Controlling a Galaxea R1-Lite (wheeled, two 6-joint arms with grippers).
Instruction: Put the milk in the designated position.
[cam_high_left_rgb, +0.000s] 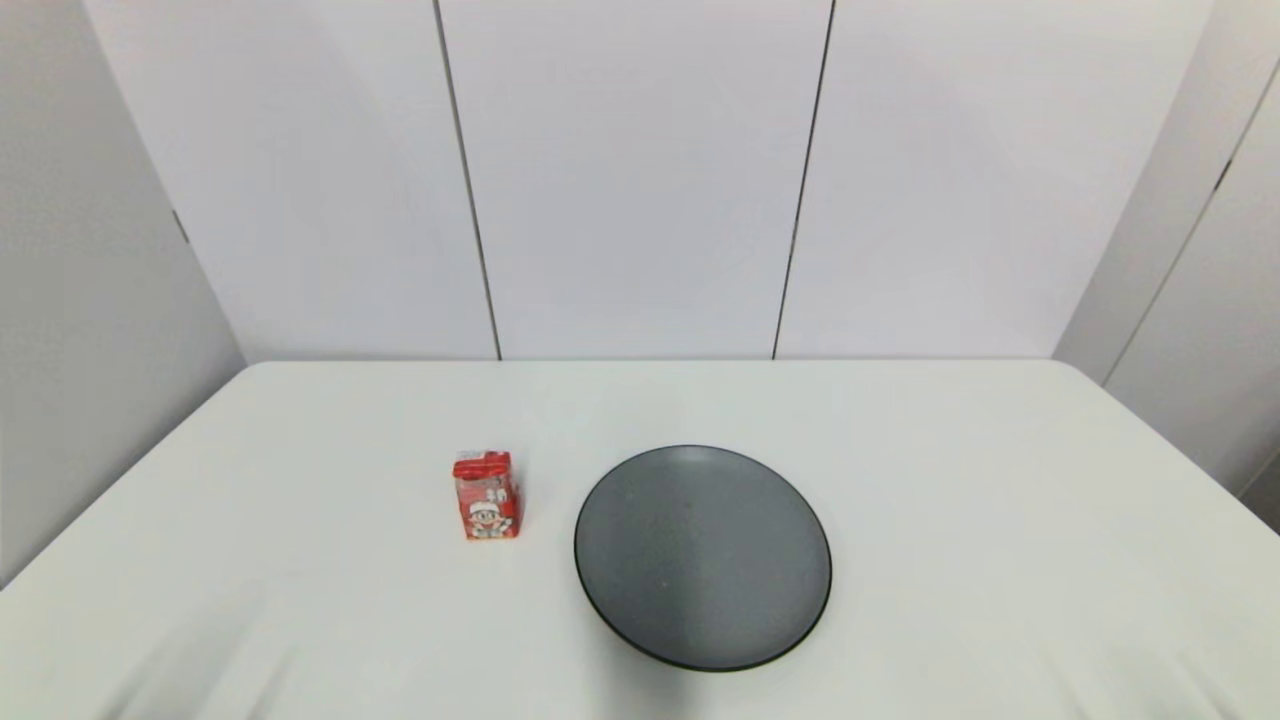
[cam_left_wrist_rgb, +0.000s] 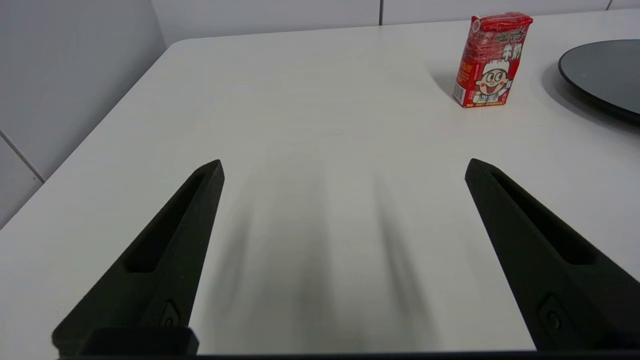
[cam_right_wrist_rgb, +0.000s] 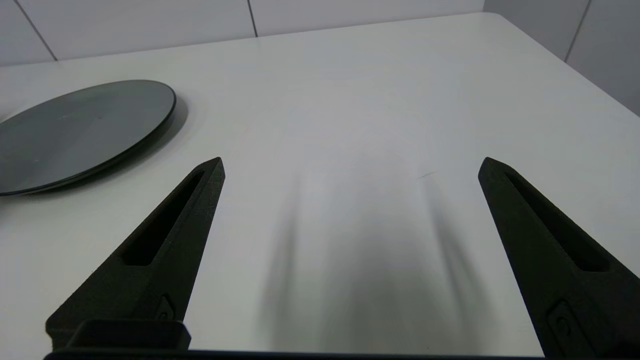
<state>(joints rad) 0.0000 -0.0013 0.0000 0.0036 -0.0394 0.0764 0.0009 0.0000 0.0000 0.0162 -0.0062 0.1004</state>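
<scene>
Head view first: my table (cam_high_left_rgb: 900, 480) fills the lower half of what I see, white and bare apart from two things, with pale wall panels behind its far edge. Next in size is the plate (cam_high_left_rgb: 702, 557), round and dark grey, lying flat a little right of the middle and toward the near side. Just beside it on my left, apart from its rim with a strip of tabletop between, stands the milk (cam_high_left_rgb: 487, 496), a small red carton, upright, its cartoon face turned toward me. Neither of my arms shows from up here (only soft shadows along the near edge). From my left wrist, my left gripper (cam_left_wrist_rgb: 344, 167) hangs low over the near left part of the table, its two black fingers (cam_left_wrist_rgb: 170, 245) spread wide with nothing between them; the milk (cam_left_wrist_rgb: 491, 60) stands well ahead of them and off toward the plate (cam_left_wrist_rgb: 605, 75), whose rim just shows beyond it. From my right wrist, my right gripper (cam_right_wrist_rgb: 350, 165) hangs the same way over the near right part, fingers (cam_right_wrist_rgb: 550, 240) spread wide and holding nothing, with the plate (cam_right_wrist_rgb: 82, 132) ahead toward my left and bare white tabletop elsewhere.
</scene>
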